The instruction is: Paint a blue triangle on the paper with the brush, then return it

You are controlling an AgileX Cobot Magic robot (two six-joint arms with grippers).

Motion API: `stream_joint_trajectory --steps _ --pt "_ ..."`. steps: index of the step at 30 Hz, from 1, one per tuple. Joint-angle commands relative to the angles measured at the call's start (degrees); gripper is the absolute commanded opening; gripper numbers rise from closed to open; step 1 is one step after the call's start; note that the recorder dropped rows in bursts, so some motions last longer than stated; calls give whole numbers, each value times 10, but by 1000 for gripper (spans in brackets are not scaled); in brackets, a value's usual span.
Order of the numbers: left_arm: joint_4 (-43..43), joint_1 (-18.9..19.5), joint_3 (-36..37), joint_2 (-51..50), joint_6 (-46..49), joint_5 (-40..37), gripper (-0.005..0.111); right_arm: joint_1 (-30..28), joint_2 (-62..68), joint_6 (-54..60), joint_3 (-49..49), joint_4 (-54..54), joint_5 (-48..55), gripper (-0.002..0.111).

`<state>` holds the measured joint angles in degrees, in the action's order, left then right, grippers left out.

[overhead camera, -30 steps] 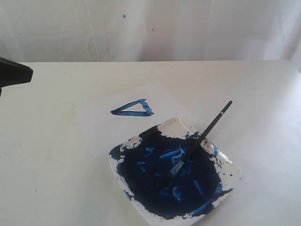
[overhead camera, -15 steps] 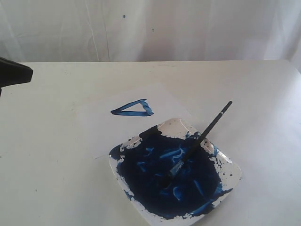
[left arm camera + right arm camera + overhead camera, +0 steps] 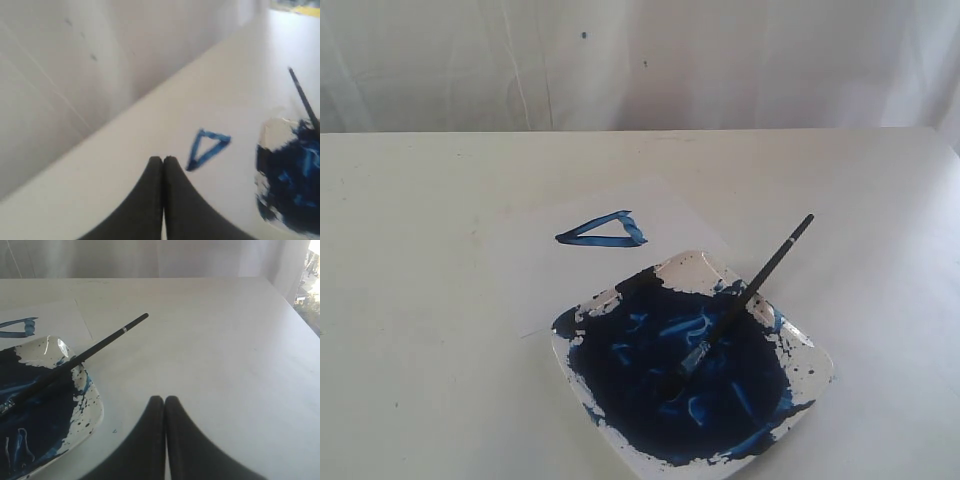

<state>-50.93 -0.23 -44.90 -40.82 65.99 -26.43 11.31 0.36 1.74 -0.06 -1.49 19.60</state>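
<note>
change: left hand point(image 3: 163, 164) has left the exterior view, closed, empty | right hand point(image 3: 164, 402) closed, empty | long black-handled brush point(image 3: 765, 275) lies across square white plate point(image 3: 815, 365) | dark blue triangle outline point(image 3: 605, 240) is on thin white paper sheet point(image 3: 665, 208) | task looks finished
</note>
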Motion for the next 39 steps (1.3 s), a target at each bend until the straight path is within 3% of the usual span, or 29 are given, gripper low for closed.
stream_joint_trajectory --steps 1,8,15,17,20,22,33,39 --pt "-9 1 43 165 0 79 0 0 -4 -1 1 -2 -3 0" --pt "-9 1 84 323 -30 66 0 0 -4 -1 1 -2 -3 0" --pt "-8 1 99 324 -215 65 0 0 -4 -1 1 -2 -3 0" --pt "97 1 123 321 -353 91 0 0 -4 -1 1 -2 -3 0" --pt "349 1 178 321 -697 122 0 0 -4 -1 1 -2 -3 0" --pt "472 1 222 321 -834 144 0 0 -4 -1 1 -2 -3 0" --pt "486 1 437 408 -794 159 0 0 -4 -1 1 -2 -3 0" --pt "472 12 449 408 -774 127 0 0 -4 -1 1 -2 -3 0"
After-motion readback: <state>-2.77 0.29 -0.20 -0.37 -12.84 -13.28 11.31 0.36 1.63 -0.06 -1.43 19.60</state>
